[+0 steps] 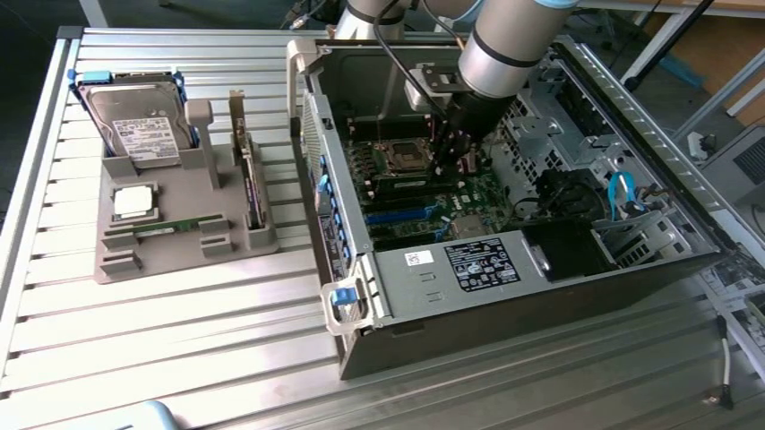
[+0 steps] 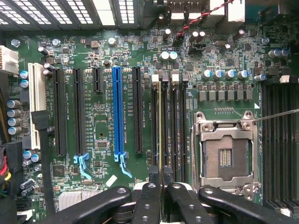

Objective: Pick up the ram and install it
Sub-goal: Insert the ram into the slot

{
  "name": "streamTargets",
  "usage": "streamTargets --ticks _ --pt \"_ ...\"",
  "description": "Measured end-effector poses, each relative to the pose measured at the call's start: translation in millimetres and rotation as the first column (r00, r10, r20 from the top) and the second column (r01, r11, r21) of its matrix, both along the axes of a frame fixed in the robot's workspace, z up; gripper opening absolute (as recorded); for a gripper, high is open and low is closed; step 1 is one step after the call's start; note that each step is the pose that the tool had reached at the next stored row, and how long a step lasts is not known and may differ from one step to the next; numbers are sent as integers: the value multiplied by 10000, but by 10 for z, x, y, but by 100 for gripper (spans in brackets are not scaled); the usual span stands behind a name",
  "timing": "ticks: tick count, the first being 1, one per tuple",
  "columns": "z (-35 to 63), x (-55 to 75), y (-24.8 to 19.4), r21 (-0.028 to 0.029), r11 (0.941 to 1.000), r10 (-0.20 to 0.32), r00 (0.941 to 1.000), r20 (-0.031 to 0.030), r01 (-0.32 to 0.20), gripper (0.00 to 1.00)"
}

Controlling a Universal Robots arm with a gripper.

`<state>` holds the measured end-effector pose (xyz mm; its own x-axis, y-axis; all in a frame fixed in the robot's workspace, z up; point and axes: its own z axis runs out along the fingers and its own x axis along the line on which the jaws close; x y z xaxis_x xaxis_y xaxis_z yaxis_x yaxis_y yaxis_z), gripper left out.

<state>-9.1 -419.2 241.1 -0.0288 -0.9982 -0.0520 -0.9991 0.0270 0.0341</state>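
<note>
- Ram (image 2: 160, 130) stands on edge in the bank of black memory slots on the motherboard (image 2: 105, 116), between the blue slot (image 2: 117, 112) and the empty processor socket (image 2: 224, 156). How deep the ram sits in its slot cannot be told.
- At the exterior view's left, a grey tray (image 1: 167, 260) lies on the ribbed metal table (image 1: 179, 340). It holds a hard drive (image 1: 138, 130) propped up at its far end.
- In front of the drive, a square silver processor chip (image 1: 134, 202) lies flat in the tray.
- Just beside the chip, a second green stick (image 1: 174, 226) lies flat in its own recess.
- Along the tray's edge nearest the computer, a dark expansion card (image 1: 249, 184) stands upright.
- In the middle of the table, the open computer case (image 1: 395, 269) lies on its side with the board facing up.
- The arm (image 1: 514, 45) reaches down into the case, with the gripper (image 1: 454, 166) low over the slots beside the socket.
- In the wrist view the gripper (image 2: 161, 179) has its jaws drawn narrow. Its black fingers (image 2: 148, 196) pinch the near end of the ram between them.
- Toward the exterior view's right, a blue cable (image 1: 619, 193) loops inside the case.
</note>
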Motion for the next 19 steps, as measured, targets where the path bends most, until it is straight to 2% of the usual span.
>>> streamTargets --ticks 19 --pt "-15 3 0 -5 10000 85 10000 1 -85 12"
